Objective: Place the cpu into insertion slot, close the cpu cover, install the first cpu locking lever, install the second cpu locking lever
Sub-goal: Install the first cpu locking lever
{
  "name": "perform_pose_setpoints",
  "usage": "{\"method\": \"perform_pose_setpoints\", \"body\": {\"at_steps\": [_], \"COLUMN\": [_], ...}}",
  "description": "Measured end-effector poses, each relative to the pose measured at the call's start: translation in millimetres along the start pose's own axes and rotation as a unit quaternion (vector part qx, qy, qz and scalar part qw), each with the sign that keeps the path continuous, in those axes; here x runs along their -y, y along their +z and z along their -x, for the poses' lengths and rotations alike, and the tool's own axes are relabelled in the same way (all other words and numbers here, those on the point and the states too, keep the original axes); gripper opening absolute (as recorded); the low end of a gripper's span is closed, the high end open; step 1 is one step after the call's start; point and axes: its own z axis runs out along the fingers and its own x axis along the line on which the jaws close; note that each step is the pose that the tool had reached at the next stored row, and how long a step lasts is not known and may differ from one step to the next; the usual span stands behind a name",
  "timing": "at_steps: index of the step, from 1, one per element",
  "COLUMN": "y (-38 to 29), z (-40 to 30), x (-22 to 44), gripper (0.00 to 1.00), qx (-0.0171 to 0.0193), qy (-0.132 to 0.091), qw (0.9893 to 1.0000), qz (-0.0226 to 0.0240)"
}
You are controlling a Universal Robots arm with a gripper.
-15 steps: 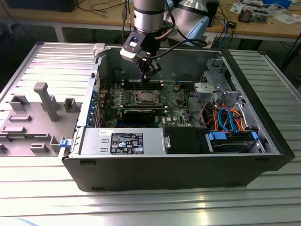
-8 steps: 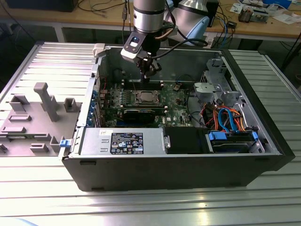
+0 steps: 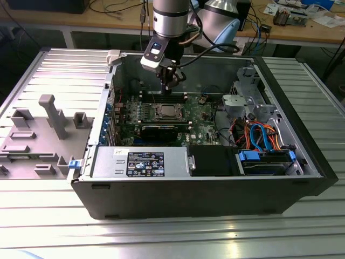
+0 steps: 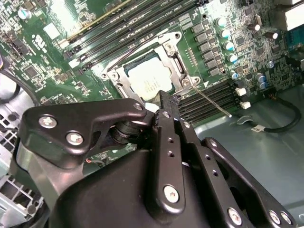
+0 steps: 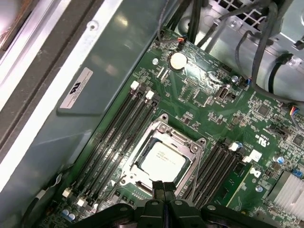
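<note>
Gripper [image 5: 164,186], fingertips pressed together and empty, is hovering above the seated cpu [image 5: 163,159]. The cpu cover [image 5: 183,137] is lying closed, and the locking lever [image 4: 212,101] seemingly needs pressing down.

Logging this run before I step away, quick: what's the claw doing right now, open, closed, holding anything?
Claw: closed, fingertips together, nothing held, poised over the cpu that sits under the cpu cover.

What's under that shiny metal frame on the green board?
The cpu sits under the cover, its silver top showing through the window. Its edges and the slot beneath are covered.
</note>
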Motion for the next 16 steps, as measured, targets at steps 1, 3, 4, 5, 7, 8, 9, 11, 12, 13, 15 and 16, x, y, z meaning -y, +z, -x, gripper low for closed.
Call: {"method": "perform_pose_setpoints", "body": {"at_steps": [1, 3, 4, 5, 7, 8, 9, 11, 12, 13, 15, 16], "y": [0.0, 0.0, 0.0, 0.0, 0.0, 0.0, 0.0, 0.0, 0.0, 0.0, 0.0, 0.0], "z": [0.0, 0.0, 0.0, 0.0, 0.0, 0.0, 0.0, 0.0, 0.0, 0.0, 0.0, 0.0], "x": [0.0, 0.0, 0.0, 0.0, 0.0, 0.0, 0.0, 0.0, 0.0, 0.0, 0.0, 0.0], "gripper": [0.11, 0.11, 0.11, 0.11, 0.11, 0.11, 0.11, 0.11, 0.11, 0.11, 0.11, 0.11], "qx": [0.0000, 0.0000, 0.0000, 0.0000, 0.0000, 0.0000, 0.0000, 0.0000, 0.0000, 0.0000, 0.0000, 0.0000], "qy": [-0.005, -0.006, -0.006, -0.006, -0.006, -0.007, -0.008, -0.010, -0.011, -0.012, -0.013, -0.016], "qw": [1.0000, 1.0000, 1.0000, 1.0000, 1.0000, 1.0000, 1.0000, 1.0000, 0.9999, 0.9999, 0.9999, 0.9999], "qz": [0.0001, 0.0001, 0.0001, 0.0001, 0.0001, 0.0001, 0.0002, 0.0002, 0.0002, 0.0002, 0.0002, 0.0003]}}
